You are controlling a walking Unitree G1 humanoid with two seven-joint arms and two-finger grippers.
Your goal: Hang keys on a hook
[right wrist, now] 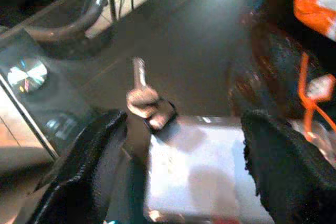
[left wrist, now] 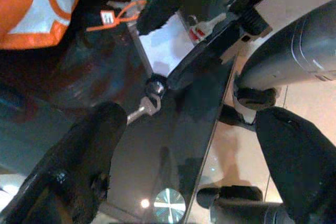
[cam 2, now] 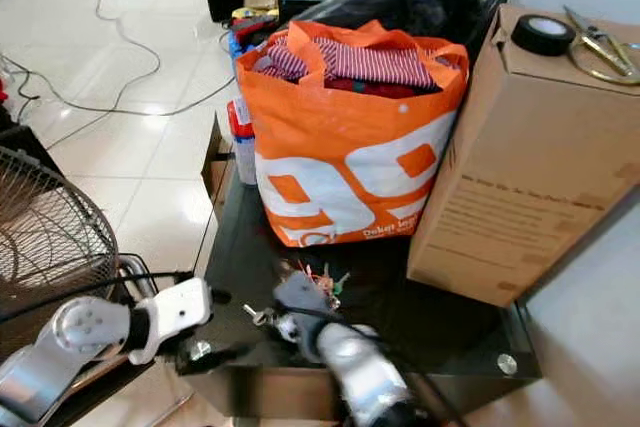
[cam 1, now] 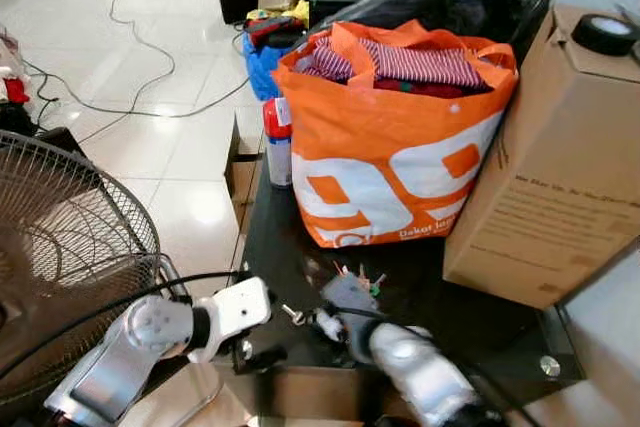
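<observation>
Two hands are seen low over the near edge of a dark glass tabletop [cam 1: 300, 247]. The keys [cam 1: 296, 316] lie on that glass near its front edge: a silver key on a small ring, joined to a pale flat tag [right wrist: 197, 166], with orange and green bits just beyond it. The right hand [right wrist: 181, 145] is held over the keys with its two black fingers [right wrist: 86, 166] spread wide apart, one on each side of the tag, and nothing is gripped between them. The left hand [left wrist: 194, 145] is placed close beside the front edge of the glass, aimed at the same key, and its fingers [left wrist: 79, 156] are also spread apart with nothing between them.

Behind the keys a large orange shopping bag [cam 1: 390, 147] full of clothes is stood on the tabletop, with a spray can [cam 1: 277, 142] just at its left side and a brown cardboard box [cam 1: 560, 157] leaning against its right. A roll of black tape [cam 2: 543, 34] and scissors [cam 2: 600, 47] are laid on the box. A fan's wire guard [cam 1: 60, 237] is seen at the left over the tiled floor [cam 1: 150, 37].
</observation>
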